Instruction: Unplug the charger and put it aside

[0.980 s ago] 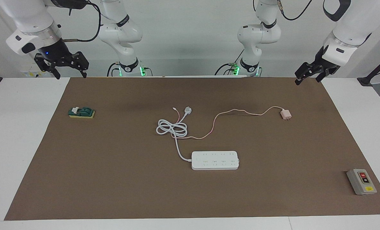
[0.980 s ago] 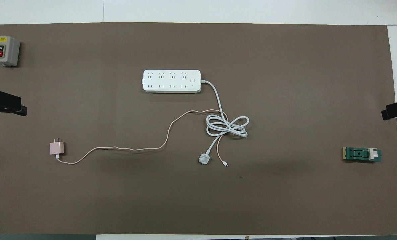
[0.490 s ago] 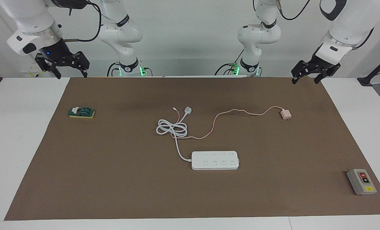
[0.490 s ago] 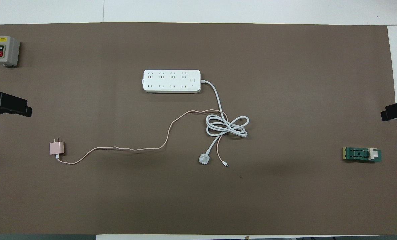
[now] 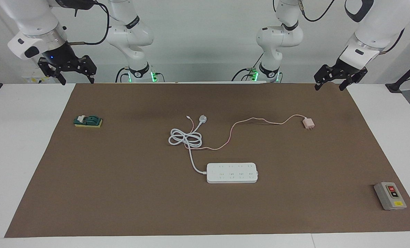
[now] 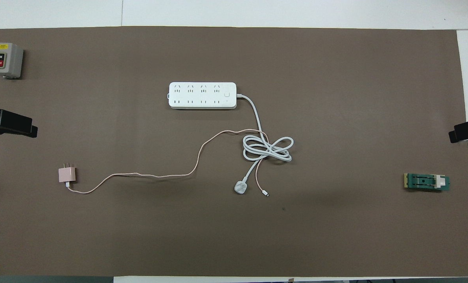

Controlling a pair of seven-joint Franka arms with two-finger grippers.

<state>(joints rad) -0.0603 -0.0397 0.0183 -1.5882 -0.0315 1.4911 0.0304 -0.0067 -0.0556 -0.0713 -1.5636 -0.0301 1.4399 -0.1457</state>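
The pale-pink charger point(image 5: 308, 123) lies flat on the brown mat toward the left arm's end, its prongs bare and in no socket; it also shows in the overhead view point(image 6: 67, 174). Its thin pink cable point(image 5: 260, 120) runs to the middle of the mat. The white power strip point(image 5: 232, 172) lies farther from the robots, its sockets all empty. My left gripper point(image 5: 330, 86) hangs open and empty over the middle of the mat's edge at the left arm's end, apart from the charger. My right gripper point(image 5: 77, 81) hangs open and empty over the middle of the mat's edge at the right arm's end.
The strip's thick white cord point(image 5: 186, 137) lies coiled over the pink cable's end. A grey switch box point(image 5: 390, 195) stands at the mat's corner farthest from the robots, at the left arm's end. A small green block point(image 5: 88, 121) lies toward the right arm's end.
My left gripper has shifted slightly toward the table's middle, then stopped. The right gripper has barely moved. The charger and the strip have not moved.
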